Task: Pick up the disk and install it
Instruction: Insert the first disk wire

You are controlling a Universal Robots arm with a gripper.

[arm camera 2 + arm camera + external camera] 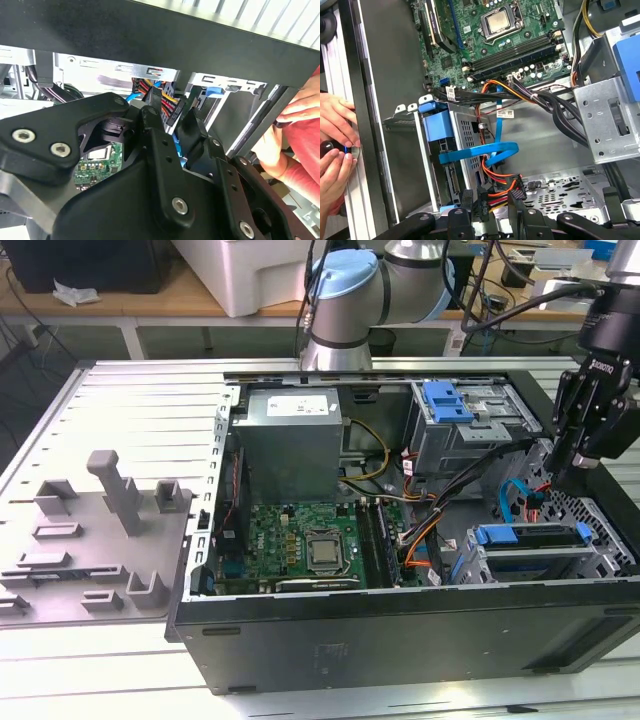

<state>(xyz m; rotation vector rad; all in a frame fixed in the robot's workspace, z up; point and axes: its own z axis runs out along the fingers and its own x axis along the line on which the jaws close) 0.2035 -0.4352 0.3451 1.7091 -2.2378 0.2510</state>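
Inside the case (400, 625), end effector (491, 196) clamped on a wired plug (487, 201) (blue cable (470, 153) crossing), beside the disk (440, 130)

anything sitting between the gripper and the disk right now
Yes. In the first wrist view a looped blue flat cable crosses the disk in its bay, and a red-orange wire bundle with its black plug lies right at the gripper.

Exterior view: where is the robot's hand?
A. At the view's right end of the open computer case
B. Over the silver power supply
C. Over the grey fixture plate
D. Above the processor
A: the hand hangs over the computer case at the exterior view's right end, near the blue-framed drive cage.
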